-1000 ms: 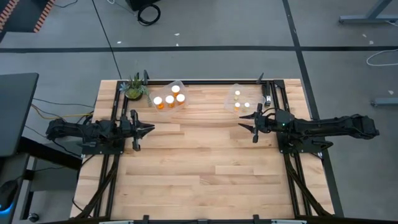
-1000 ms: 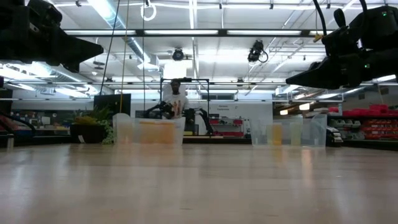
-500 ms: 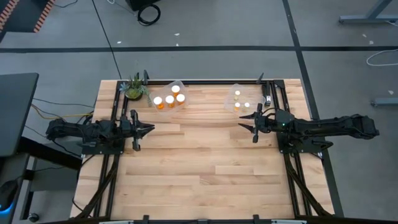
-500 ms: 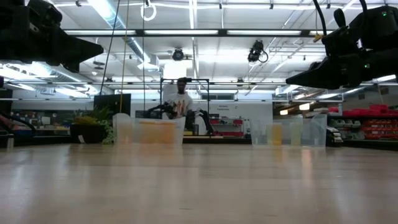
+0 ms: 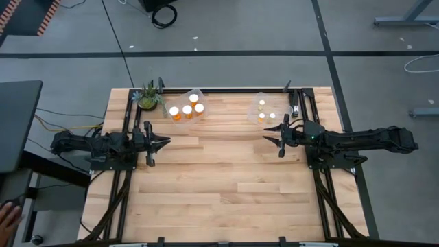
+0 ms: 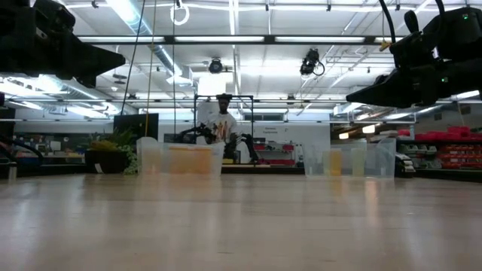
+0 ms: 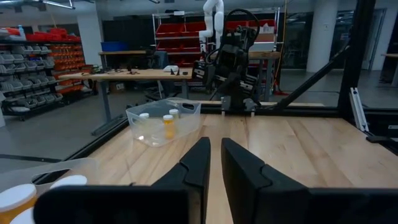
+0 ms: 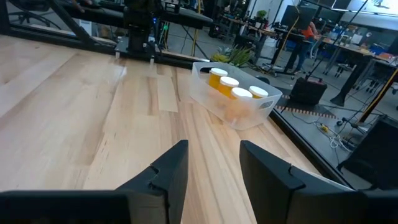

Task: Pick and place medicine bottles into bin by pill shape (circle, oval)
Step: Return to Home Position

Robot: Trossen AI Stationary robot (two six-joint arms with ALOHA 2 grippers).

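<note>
The medicine bottles, orange with white caps, stand in two clear bins at the table's far side. Several are in the left bin (image 5: 186, 106) (image 8: 233, 99) and three in the right bin (image 5: 265, 110) (image 7: 163, 121). No bottle lies loose on the wood. My left gripper (image 5: 167, 143) (image 7: 216, 146) hovers level at the left edge, its fingers nearly together and holding nothing. My right gripper (image 5: 266, 139) (image 8: 213, 149) hovers at the right edge, near the right bin, with a clear gap between its fingers and nothing in it.
A small potted plant (image 5: 147, 96) stands at the far left corner beside the left bin. Bare wood (image 5: 219, 178) spans the table's middle and near half. A person (image 6: 222, 120) stands in the room beyond the far edge. A hand (image 5: 7, 216) shows off the near left corner.
Both arms and all the bottles have kept still. A person's hand has come into the high view beside the table's near left corner, and the person in the room behind has shifted a little.
</note>
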